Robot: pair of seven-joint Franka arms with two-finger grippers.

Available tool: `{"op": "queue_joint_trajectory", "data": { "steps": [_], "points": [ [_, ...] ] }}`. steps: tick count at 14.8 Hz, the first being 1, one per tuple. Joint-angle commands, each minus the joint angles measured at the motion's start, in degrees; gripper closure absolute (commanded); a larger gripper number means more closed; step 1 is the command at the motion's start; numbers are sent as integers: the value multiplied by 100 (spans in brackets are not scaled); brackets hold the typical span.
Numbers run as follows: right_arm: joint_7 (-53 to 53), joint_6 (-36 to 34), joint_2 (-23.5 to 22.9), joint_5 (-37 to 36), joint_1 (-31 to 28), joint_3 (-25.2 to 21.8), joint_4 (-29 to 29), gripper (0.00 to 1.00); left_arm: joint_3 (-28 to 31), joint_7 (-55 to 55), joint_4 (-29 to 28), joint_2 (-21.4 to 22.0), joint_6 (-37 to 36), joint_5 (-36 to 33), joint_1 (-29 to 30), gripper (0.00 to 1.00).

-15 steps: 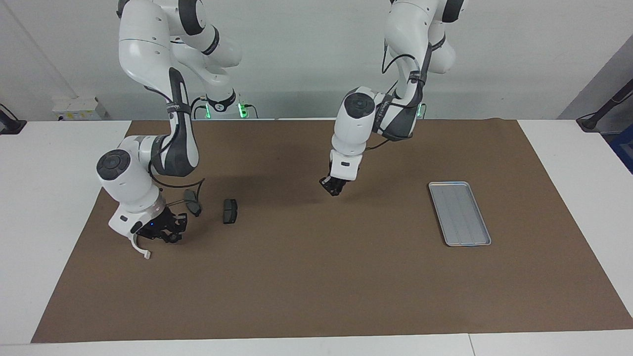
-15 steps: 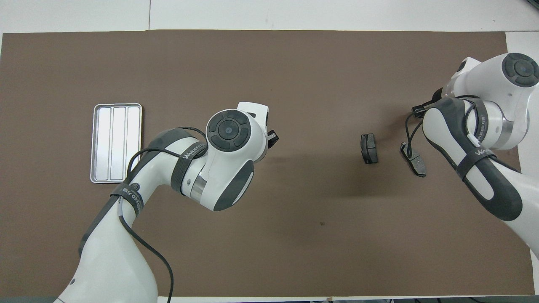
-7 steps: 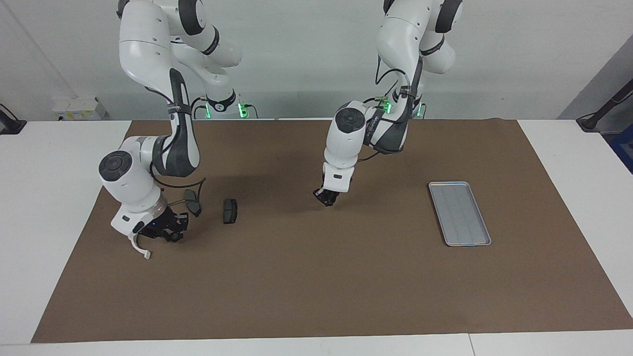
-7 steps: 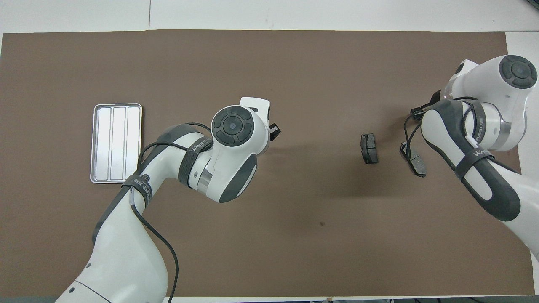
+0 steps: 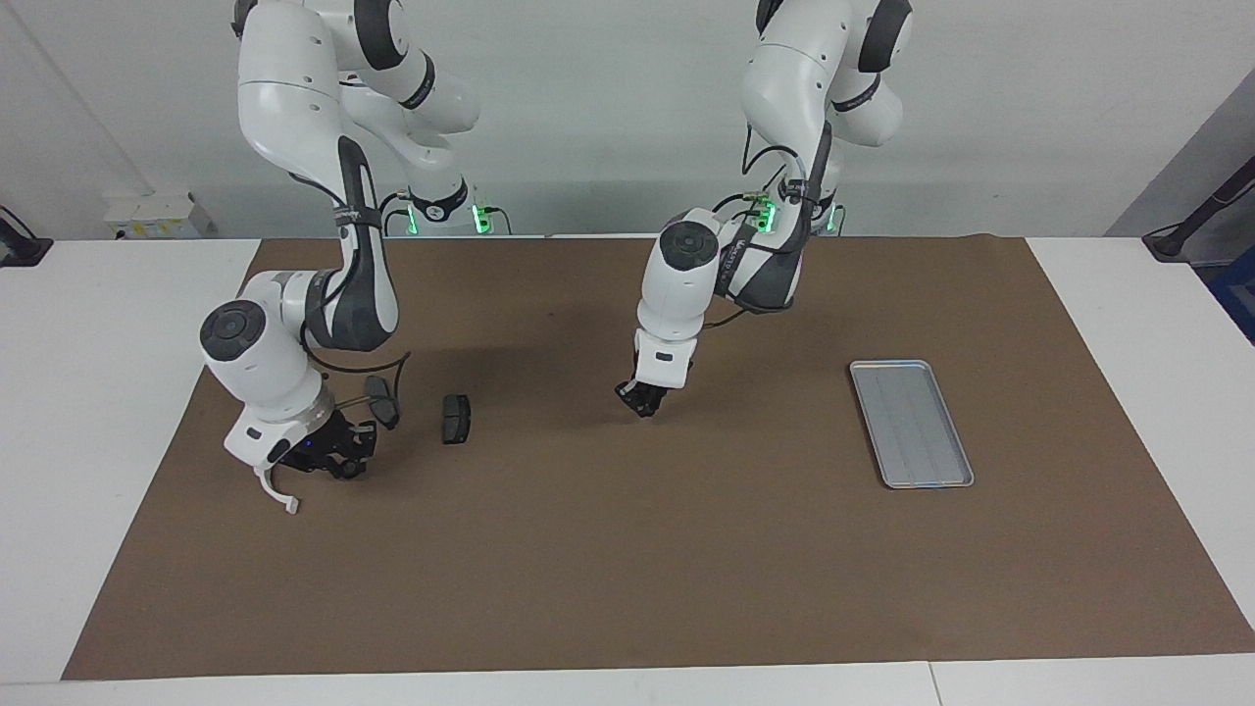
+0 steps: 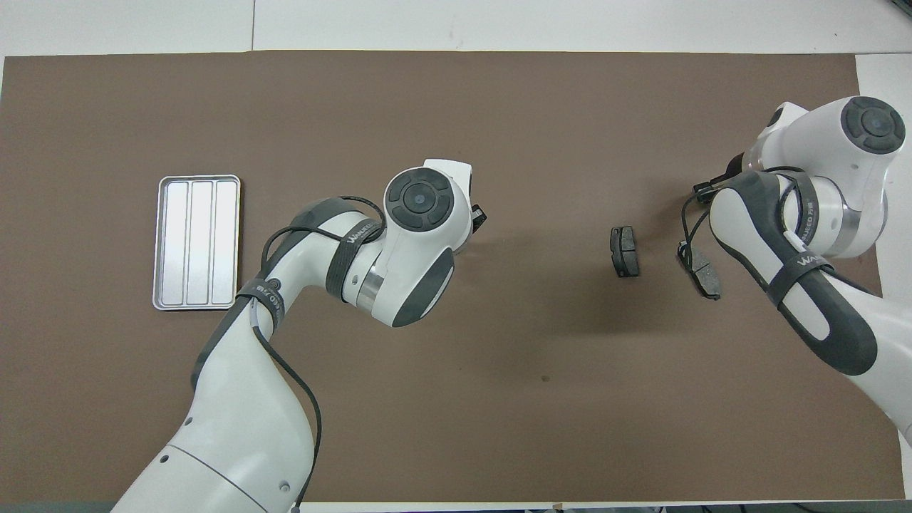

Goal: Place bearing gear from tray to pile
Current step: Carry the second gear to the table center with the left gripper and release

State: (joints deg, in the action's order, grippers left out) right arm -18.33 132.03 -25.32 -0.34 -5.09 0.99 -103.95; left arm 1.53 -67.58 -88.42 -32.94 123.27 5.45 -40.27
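Tray (image 5: 912,424): flat silver-grey metal, rounded corners, low rim, lengthwise ridges, nothing in it, lying on the brown mat toward the left arm's end of the bench. Pile toward the right arm's end: two dark grey curved brake pads, one (image 5: 456,418) lying free, the other (image 5: 382,400) partly hidden by the arm. White curved bracket (image 5: 277,492) nearby.

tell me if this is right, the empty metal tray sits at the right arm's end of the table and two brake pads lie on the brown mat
No: the overhead view shows the tray at the left arm's end. It is empty, and the two brake pads lie on the brown mat.
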Motion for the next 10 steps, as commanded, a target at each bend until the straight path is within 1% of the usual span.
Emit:
{"op": "queue_joint_trajectory", "data": {
  "steps": [1, 5, 6, 7, 10],
  "points": [
    [-153, 183, 80, 25, -71, 59, -169, 100, 102, -237, 501, -318, -356, 0, -147, 91],
    [-136, 183, 71, 25, -62, 59, -178, 100, 102, -519, 387, -301, -347, -9, -200, 91],
    [-118, 191, 62, 25, -54, 59, -170, 99, 102, -528, 361, -301, -347, -9, -200, 91],
    [-109, 209, 62, 25, -45, 59, -169, 77, 102, -563, 308, -275, -347, -9, -200, 90],
    [-92, 209, 62, 25, -36, 59, -170, 45, 111, -581, 255, -266, -286, -53, -209, 87]
  ]
}}
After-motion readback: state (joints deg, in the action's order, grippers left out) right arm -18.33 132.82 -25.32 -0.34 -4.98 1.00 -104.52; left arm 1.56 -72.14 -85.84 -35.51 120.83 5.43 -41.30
